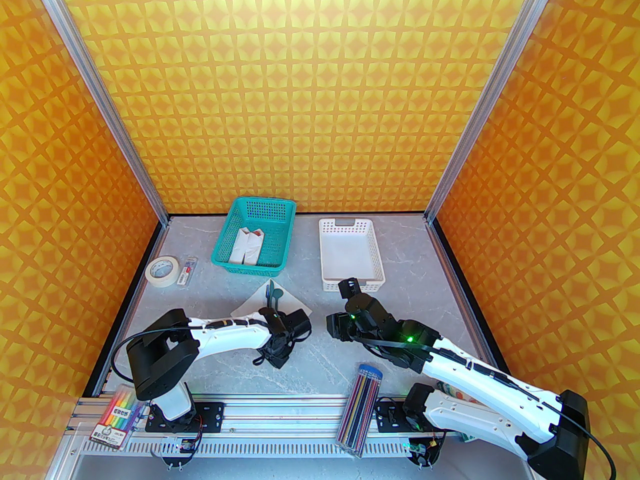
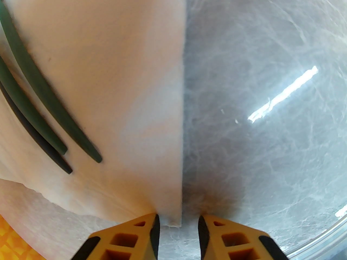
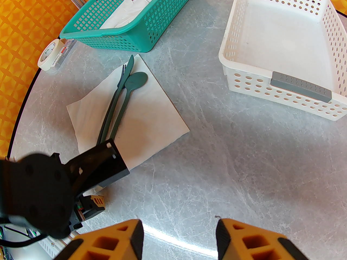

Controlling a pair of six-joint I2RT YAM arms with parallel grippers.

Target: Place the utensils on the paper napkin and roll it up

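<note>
Paper napkin lies flat on surface, its corner between the left end effector jaws, narrow gap, not pinched yet. Utensils lie ahead-left on it. Thin, limp, tears easily: pinch the corner only. Right end effector half-wide, empty.

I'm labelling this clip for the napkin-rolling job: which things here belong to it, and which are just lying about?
Belongs to the job: utensils, lying on the paper napkin.

Just lying about: teal basket with napkin bundles, white basket, tape roll, pencil case, marker pack.
</note>
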